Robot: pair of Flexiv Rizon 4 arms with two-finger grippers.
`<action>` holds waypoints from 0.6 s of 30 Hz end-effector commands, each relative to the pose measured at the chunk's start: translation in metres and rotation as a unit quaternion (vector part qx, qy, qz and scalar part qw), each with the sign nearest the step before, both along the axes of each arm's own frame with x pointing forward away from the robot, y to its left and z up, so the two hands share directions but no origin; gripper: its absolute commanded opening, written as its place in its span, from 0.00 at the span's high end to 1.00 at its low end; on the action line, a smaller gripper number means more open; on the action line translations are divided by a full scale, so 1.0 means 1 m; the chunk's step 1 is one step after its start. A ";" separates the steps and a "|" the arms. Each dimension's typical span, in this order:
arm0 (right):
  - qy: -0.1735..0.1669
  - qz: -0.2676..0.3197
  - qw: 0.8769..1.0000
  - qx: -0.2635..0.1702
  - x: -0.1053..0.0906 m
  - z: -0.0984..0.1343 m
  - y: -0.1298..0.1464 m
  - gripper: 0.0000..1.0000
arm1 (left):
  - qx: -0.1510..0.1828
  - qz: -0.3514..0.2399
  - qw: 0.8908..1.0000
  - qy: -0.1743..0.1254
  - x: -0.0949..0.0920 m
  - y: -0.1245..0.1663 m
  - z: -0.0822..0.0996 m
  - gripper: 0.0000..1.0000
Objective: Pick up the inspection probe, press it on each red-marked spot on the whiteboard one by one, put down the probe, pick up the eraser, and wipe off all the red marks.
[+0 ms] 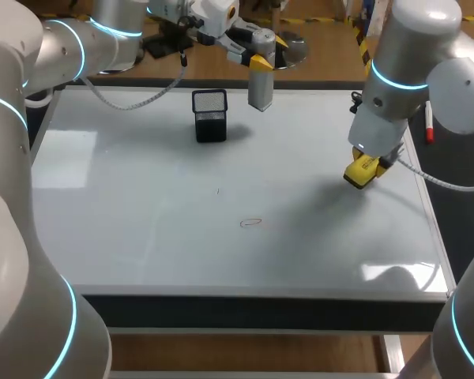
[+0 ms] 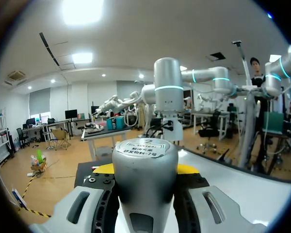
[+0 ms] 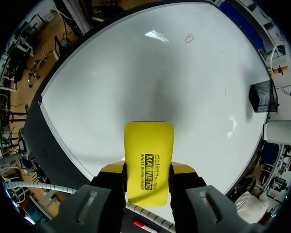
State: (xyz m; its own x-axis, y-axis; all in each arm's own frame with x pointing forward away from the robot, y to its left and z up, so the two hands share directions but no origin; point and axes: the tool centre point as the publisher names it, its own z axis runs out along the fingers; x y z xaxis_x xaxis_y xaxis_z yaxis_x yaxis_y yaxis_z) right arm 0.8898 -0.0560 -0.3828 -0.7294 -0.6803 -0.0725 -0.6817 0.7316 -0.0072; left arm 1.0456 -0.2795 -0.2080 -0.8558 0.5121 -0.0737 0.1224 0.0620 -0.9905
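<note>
The dark table (image 1: 261,309) carries a whiteboard (image 1: 142,221) that covers nearly all of its top. On the board stand 1 black mesh cup (image 1: 209,115) near the far edge and 1 red oval mark (image 1: 251,223) near the middle, with a faint small stroke (image 1: 218,190) between them. A red-capped marker (image 1: 429,125) lies on the table's strip just beside the board's right edge.

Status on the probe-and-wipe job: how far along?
Done: yellow rectangular eraser picked up, in the right jaws over the white whiteboard. In hand: left jaws hold the grey cylindrical probe, not put down. Left: one red oval mark shows, plus setting down the probe.
</note>
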 end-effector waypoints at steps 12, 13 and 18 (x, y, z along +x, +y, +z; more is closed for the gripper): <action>0.000 0.001 1.000 -0.002 0.000 0.001 0.000 1.00 | -0.003 -0.080 0.997 -0.011 -0.059 0.020 0.025 1.00; 0.000 0.001 1.000 -0.002 0.000 0.001 0.000 1.00 | -0.005 -0.077 0.997 -0.010 -0.065 0.021 0.026 1.00; 0.000 0.001 1.000 -0.002 0.000 0.001 0.000 1.00 | -0.011 -0.071 0.997 -0.009 -0.094 0.024 0.028 1.00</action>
